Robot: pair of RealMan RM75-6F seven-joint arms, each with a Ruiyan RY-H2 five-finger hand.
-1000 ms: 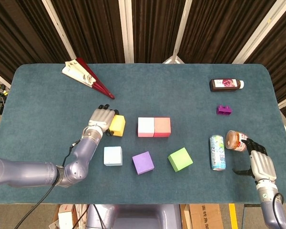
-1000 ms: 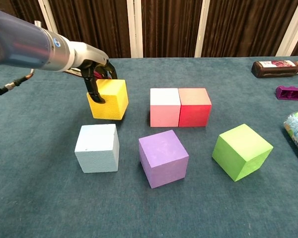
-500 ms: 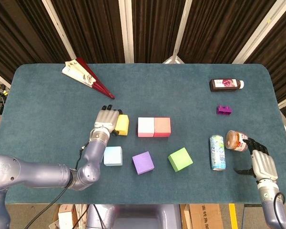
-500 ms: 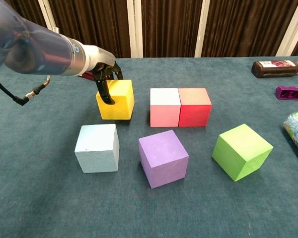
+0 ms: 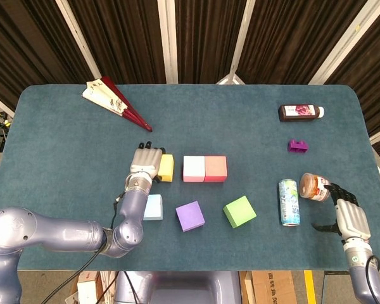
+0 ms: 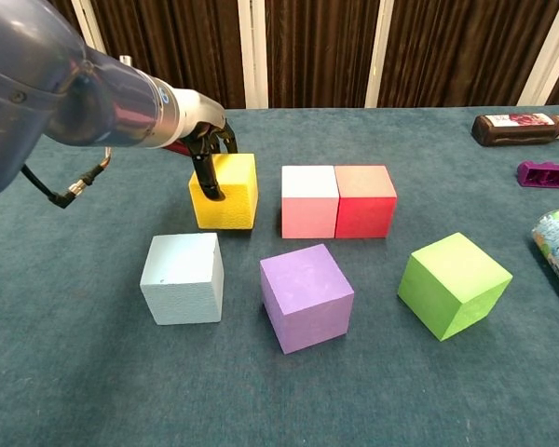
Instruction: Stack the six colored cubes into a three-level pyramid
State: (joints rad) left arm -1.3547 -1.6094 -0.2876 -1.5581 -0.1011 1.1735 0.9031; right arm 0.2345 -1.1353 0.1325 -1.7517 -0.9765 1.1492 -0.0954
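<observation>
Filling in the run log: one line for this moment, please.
left hand grips yellow cube beside pink cube | gap remains | right hand idle, open | nothing stacked

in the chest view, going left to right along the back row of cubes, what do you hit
left hand holding the yellow cube → a gap → pink cube → red cube, which touches the pink one.
</observation>
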